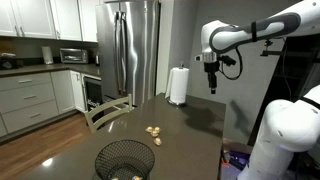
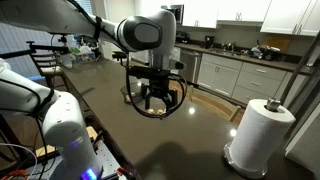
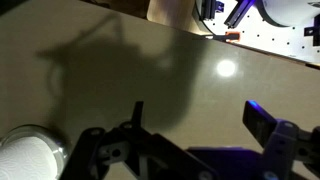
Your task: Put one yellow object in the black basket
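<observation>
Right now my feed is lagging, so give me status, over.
Gripper open, empty, raised above table. Yellow lumps on table, outside black basket. Paper towel roll near gripper, not blocking basket.

An exterior view looks across the counter (image 1: 190,122) toward the fridge (image 1: 135,45). An exterior view stands close by the paper towel roll (image 2: 262,135), which all three views share. The wrist view looks down.

We are seeing the basket (image 1: 125,160) standing at the near end of the table (image 1: 192,135), small lumps (image 1: 154,130) lying on the tabletop just behind it, the paper towel roll (image 1: 178,85) standing at the far edge, and the gripper (image 1: 211,88) hanging beside the roll.
</observation>
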You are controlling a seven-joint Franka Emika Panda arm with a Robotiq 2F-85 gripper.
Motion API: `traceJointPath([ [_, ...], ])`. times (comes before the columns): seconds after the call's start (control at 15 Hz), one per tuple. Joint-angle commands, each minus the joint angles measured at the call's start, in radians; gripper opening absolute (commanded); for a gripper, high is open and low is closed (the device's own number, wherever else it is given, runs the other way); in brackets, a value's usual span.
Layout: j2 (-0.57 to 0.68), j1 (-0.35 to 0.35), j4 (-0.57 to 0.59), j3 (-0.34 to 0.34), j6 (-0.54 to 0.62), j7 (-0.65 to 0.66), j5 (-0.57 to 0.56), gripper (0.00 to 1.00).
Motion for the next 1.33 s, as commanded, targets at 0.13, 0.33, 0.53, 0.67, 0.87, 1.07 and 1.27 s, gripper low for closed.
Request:
traceJointPath([
  [0.13, -0.001, 0.008, 0.002, -0.006, -0.003, 0.004, -0.003, 1.0],
  [0.33, -0.001, 0.008, 0.002, -0.006, -0.003, 0.004, -0.003, 1.0],
  [0.53, 0.021, 0.019, 0.001, -0.006, 0.018, 0.007, 0.002, 1.0],
  [0.67, 0.043, 0.032, 0.007, -0.002, 0.031, 0.01, 0.01, 1.0],
  [0.87, 0.079, 0.06, 0.018, 0.005, 0.065, 0.011, 0.027, 1.0],
  [1.07, 0.114, 0.093, 0.029, 0.01, 0.126, 0.002, 0.063, 1.0],
  [1.27, 0.157, 0.125, 0.038, 0.015, 0.203, -0.014, 0.116, 1.0],
])
